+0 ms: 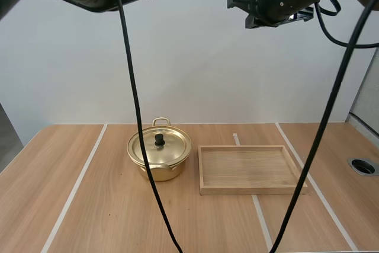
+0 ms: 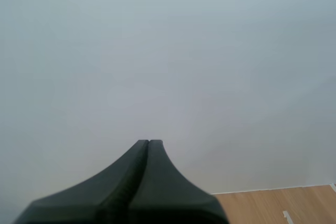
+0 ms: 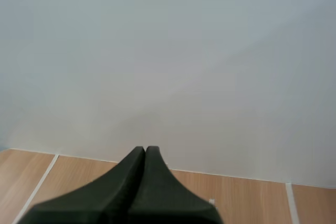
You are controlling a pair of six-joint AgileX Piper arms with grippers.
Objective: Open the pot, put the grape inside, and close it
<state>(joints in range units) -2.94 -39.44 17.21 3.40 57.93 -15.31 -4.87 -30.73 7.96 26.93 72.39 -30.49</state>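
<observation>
Both arms high, left tool [image 2: 149, 141] and right tool [image 3: 144, 148] each a closed, empty wedge.

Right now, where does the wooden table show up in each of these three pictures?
High view: the table spreads across the foreground, carrying the pot and the wooden tray.
Left wrist view: a patch of table lies beyond the shut left gripper, meeting the pale wall.
Right wrist view: the table stretches behind the shut right gripper, up to the wall.
Shared landmark: the white tape lines on the wood.
</observation>
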